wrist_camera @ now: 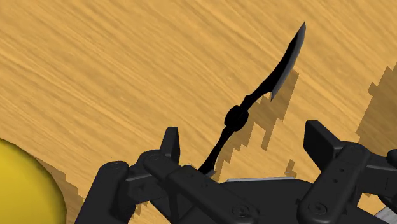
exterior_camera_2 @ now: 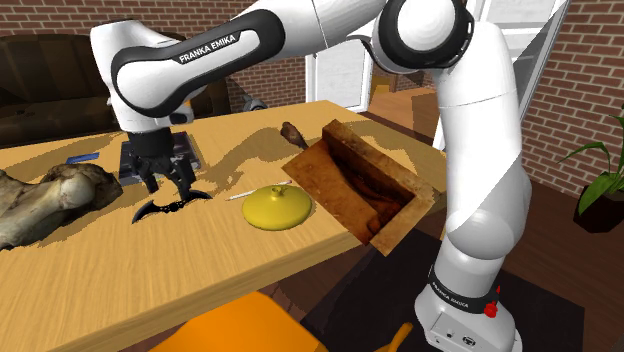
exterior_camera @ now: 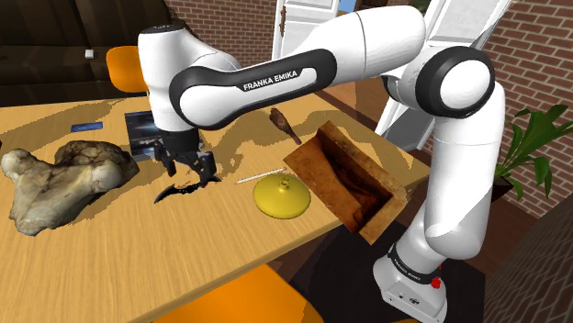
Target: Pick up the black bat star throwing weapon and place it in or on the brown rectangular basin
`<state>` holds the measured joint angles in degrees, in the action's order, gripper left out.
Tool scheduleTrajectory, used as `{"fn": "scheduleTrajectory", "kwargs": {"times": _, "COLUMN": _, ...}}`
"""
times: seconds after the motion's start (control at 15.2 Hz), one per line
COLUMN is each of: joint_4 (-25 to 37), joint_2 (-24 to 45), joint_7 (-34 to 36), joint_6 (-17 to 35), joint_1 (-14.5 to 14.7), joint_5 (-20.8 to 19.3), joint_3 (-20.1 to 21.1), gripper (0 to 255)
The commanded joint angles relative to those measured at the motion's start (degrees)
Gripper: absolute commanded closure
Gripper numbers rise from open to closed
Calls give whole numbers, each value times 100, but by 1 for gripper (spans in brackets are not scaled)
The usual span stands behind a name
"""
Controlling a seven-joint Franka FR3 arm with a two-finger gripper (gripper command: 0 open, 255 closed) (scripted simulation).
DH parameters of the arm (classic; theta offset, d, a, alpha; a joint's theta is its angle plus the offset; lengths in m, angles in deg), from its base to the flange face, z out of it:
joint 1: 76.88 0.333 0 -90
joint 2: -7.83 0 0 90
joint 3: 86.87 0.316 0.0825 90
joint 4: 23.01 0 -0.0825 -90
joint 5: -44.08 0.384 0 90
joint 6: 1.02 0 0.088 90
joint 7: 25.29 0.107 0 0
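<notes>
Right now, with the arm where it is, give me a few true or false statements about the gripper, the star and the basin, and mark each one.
1. The gripper is open just above the star. True.
2. The star is already in the basin. False: it lies flat on the table, apart from the basin.
3. A yellow disc sits between the star and the basin. True.
4. The basin stands level in the middle of the table. False: it is tilted at the table's edge, near the stand.
5. A large bone lies on the far side of the star from the basin. True.
</notes>
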<state>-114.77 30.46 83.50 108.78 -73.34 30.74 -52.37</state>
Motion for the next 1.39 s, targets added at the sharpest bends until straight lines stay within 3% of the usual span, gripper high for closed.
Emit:
{"fn": "scheduleTrajectory", "kwargs": {"times": 0.0, "joint_4": -80, "joint_2": 52, "joint_7": 36, "joint_6": 125, "joint_1": 9, "joint_5": -35, "joint_3": -19, "gripper": 0}}
{"fn": "scheduleTrajectory", "kwargs": {"times": 0.2, "joint_4": -254, "joint_2": 130, "joint_7": 75, "joint_6": 364, "joint_1": 14, "joint_5": -94, "joint_3": -49, "gripper": 0}}
{"fn": "scheduleTrajectory", "kwargs": {"times": 0.73, "joint_4": -253, "joint_2": 130, "joint_7": 74, "joint_6": 363, "joint_1": 14, "joint_5": -94, "joint_3": -48, "gripper": 0}}
{"fn": "scheduleTrajectory", "kwargs": {"times": 0.79, "joint_4": -253, "joint_2": 130, "joint_7": 74, "joint_6": 363, "joint_1": 14, "joint_5": -94, "joint_3": -48, "gripper": 255}}
{"fn": "scheduleTrajectory", "kwargs": {"times": 1.32, "joint_4": -253, "joint_2": 130, "joint_7": 74, "joint_6": 363, "joint_1": 14, "joint_5": -94, "joint_3": -48, "gripper": 255}}
